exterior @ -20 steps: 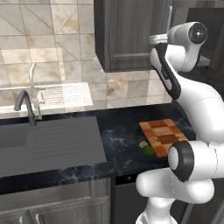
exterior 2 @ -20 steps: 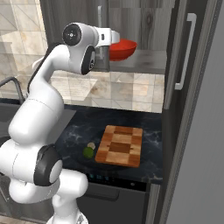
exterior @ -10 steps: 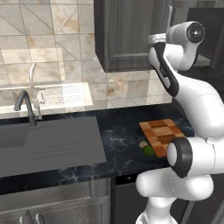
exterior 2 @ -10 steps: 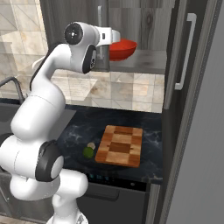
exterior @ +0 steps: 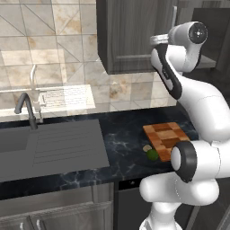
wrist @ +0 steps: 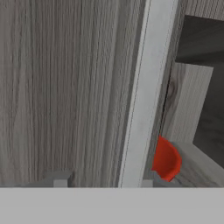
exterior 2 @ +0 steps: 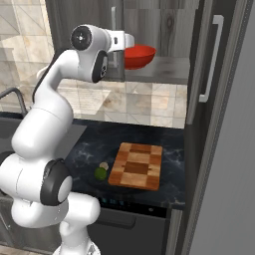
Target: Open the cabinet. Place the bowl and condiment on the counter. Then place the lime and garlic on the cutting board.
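Observation:
My gripper is up at the dark grey cabinet's closed left door. Its silver bar handle runs between the open jaws, close to the right fingertip; the left fingertip stands clear of it. The arm's hand sits level with the shelf. The red bowl rests on that shelf behind the swung-out right door; its rim peeks past the handle. On the black counter lie the lime and garlic, just off the cutting board's left edge. The condiment is hidden.
A grey sink and drainboard with a dark faucet take up the counter's left part. The open right door stands out over the counter's right end. Tiled wall runs behind.
The arm has barely moved; the hand stays at the left door's handle.

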